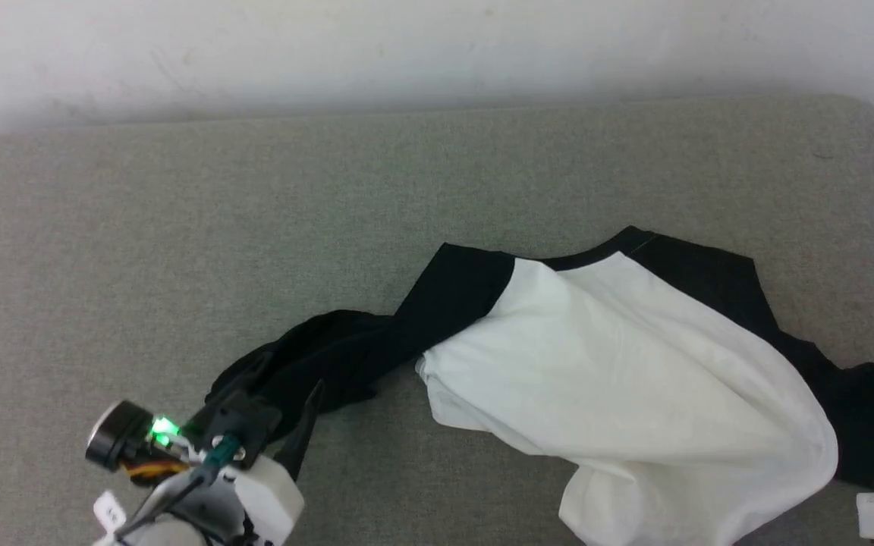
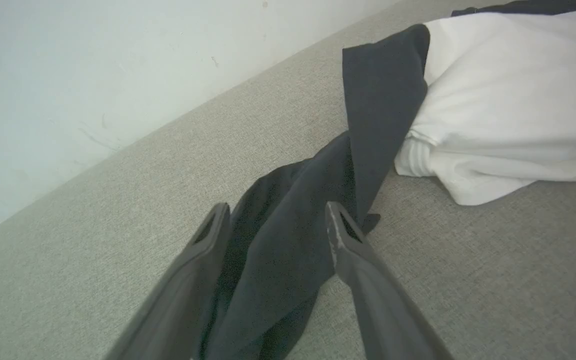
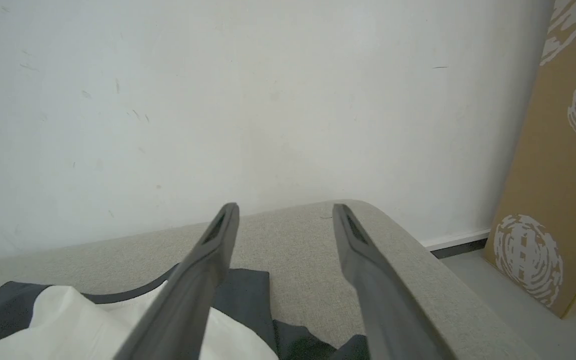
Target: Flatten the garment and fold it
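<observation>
Left wrist view | flattening | left gripper (image 2: 278, 216) fingers wide astride black sleeve (image 2: 288, 270) of soft white-and-black T-shirt (image 2: 493, 100) | right gripper (image 3: 284, 210) fingers wide | next, likely: pinch sleeve, pull left

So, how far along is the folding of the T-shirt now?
Nothing looks done yet: the T-shirt lies bunched and twisted on the grey padded surface, with no fold made. In hand: the left gripper is open around the black sleeve, not clamped; the right gripper is open by the other sleeve. Left: spreading it flat, then all the folding.
</observation>
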